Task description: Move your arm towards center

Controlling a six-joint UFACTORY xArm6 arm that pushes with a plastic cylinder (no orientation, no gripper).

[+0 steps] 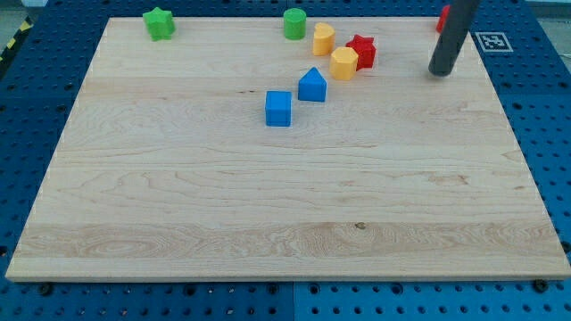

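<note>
My tip (440,73) rests on the wooden board (285,232) near its top right, touching no block. A red block (442,18) sits at the top right corner, mostly hidden behind the rod. To the tip's left lie a red star block (362,49), a yellow hexagon block (343,63) and a yellow block (323,38). Further left and lower are a blue house-shaped block (311,85) and a blue cube (278,108).
A green cylinder (294,23) stands at the board's top edge and a green star block (159,23) at the top left. A white tag marker (492,41) lies off the board's top right corner, on the blue perforated table.
</note>
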